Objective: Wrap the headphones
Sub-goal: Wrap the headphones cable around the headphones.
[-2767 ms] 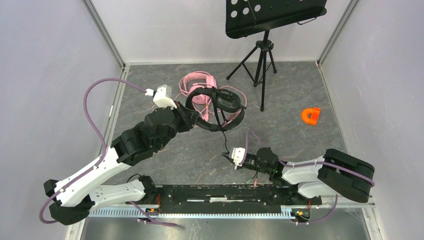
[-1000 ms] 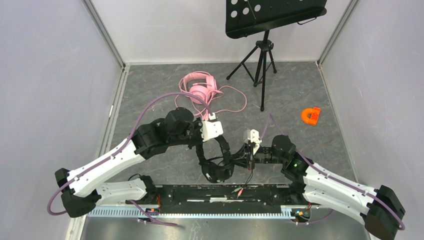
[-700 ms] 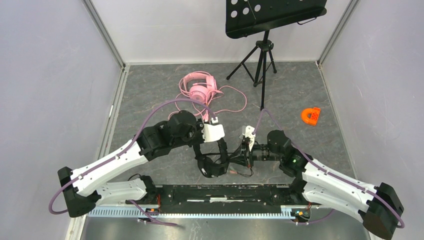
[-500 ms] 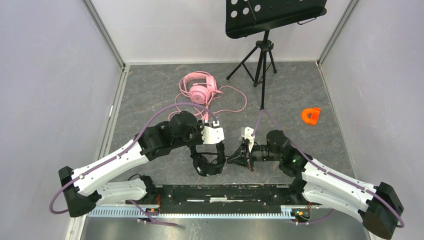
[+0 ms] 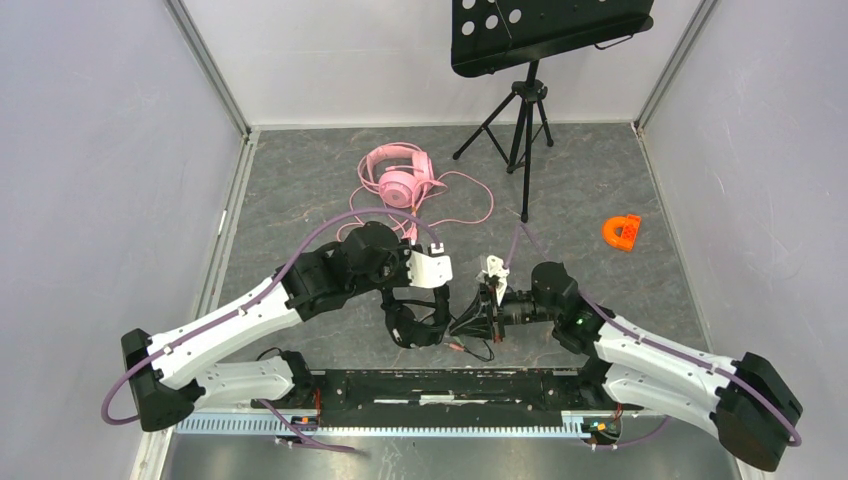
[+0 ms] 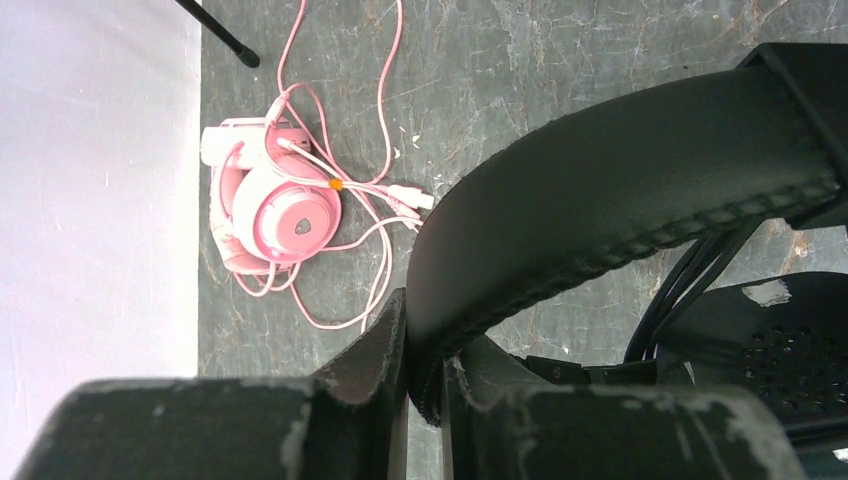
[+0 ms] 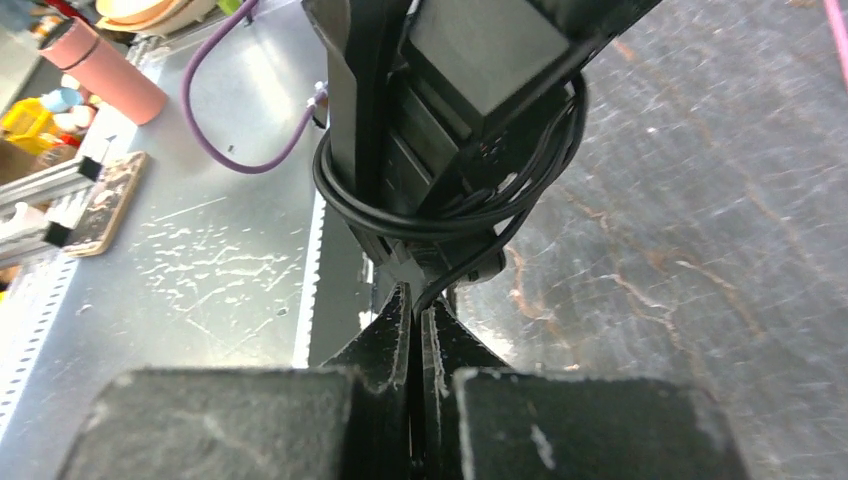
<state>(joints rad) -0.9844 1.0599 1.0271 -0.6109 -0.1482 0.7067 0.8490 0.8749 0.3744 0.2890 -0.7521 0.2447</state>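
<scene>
Black headphones (image 5: pixel 415 325): left gripper (image 6: pixel 425 340) pinches band (image 6: pixel 620 190), right gripper (image 7: pixel 418 305) pinches cable (image 7: pixel 440 225) (seemingly theirs); pink headphones (image 5: pixel 398 180), tripod (image 5: pixel 522 110) behind.

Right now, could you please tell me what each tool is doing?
Left tool: shut on the black headset.
Right tool: shut on the thin black cable.

A: Far edge of the table (image 5: pixel 300 170)?
B: Black music stand (image 5: pixel 545 35). Tripod legs are on the grey marbled top, and the desk has holes.
A: Right side?
B: Small orange plastic piece (image 5: pixel 621 232), lying flat, well apart from the stand's legs.
</scene>
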